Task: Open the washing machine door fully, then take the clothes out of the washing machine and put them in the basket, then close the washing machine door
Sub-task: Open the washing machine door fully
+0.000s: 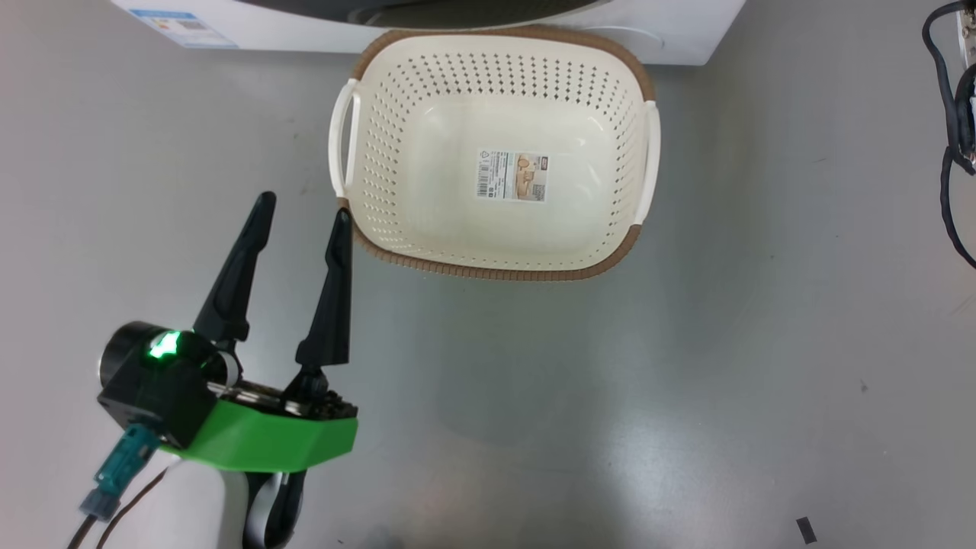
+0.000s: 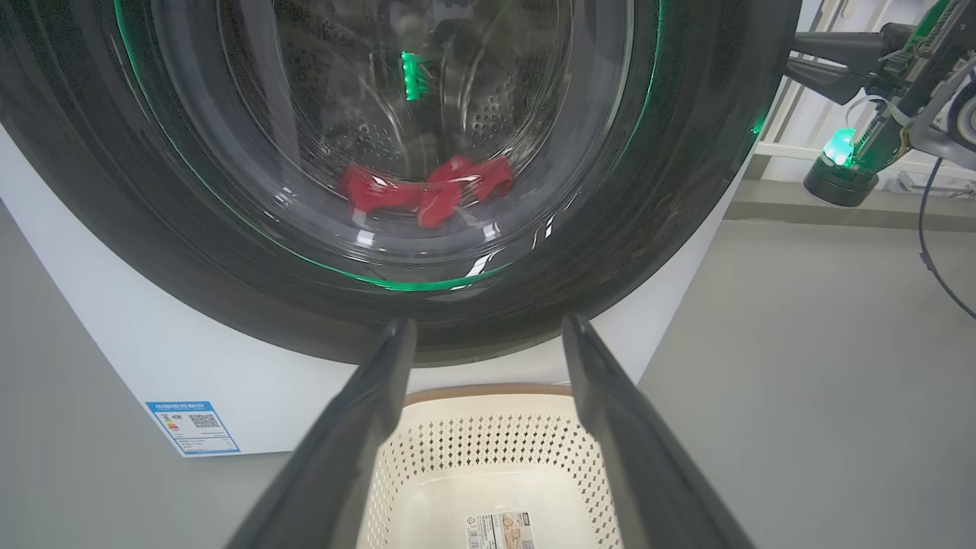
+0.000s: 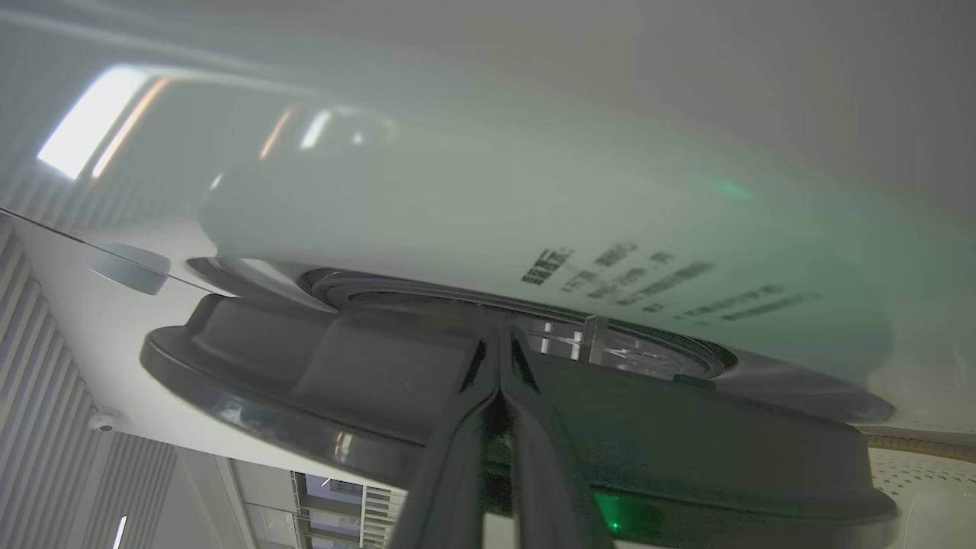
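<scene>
Holding left jaws wide open, empty, just beside basket (image 1: pixel 496 272) on floor (image 1: pixel 686 381). Poking shut right jaws at washing machine door (image 2: pixel 686 191) rim: step 1, opening. Seeing clothes (image 2: pixel 423 191) inside, behind door. Needing, prob., outward pull to swing door fully.

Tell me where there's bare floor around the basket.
Bare floor lies right of the basket, up to the cables, and in front of it. Crowded: its near left corner, by the left gripper, and behind, against the washing machine.
</scene>
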`<state>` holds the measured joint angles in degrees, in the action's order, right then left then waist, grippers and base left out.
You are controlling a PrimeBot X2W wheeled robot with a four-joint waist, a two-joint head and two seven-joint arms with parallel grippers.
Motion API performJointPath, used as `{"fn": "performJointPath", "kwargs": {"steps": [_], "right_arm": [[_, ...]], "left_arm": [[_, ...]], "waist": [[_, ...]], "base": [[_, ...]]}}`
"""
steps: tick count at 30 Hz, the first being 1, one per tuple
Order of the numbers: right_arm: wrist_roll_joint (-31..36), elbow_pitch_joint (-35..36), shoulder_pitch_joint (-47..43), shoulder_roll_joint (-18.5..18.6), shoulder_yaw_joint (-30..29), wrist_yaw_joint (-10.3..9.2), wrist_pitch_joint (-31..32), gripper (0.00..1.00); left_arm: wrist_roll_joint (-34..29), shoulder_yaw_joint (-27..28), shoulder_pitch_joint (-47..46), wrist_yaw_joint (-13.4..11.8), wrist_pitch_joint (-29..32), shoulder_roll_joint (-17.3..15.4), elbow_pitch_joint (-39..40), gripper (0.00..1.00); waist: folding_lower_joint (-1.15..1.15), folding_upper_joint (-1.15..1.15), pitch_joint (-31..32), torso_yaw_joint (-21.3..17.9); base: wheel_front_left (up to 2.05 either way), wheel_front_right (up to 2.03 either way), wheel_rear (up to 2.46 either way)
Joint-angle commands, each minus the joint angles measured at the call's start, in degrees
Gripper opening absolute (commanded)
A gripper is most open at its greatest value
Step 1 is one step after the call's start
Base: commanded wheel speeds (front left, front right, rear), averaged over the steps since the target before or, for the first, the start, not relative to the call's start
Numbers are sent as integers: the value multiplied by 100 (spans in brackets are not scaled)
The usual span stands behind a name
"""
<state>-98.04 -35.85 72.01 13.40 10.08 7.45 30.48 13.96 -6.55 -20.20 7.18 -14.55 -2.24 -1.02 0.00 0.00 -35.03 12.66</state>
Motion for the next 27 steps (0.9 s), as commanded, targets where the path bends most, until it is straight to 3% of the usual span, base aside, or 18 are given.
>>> {"fn": "performJointPath", "kwargs": {"steps": [1,27], "right_arm": [[80,113,89,-137,5,3,41,0],[344,21,-40,-403,296,3,1262,0]], "left_arm": [[30,145,-25,31,-45,-104,119,100],[134,210,-173,31,-45,-93,-16,100]], "waist": [[0,0,-39,42],[0,0,82,-200]], "base": [[0,0,0],[0,0,0]]}}
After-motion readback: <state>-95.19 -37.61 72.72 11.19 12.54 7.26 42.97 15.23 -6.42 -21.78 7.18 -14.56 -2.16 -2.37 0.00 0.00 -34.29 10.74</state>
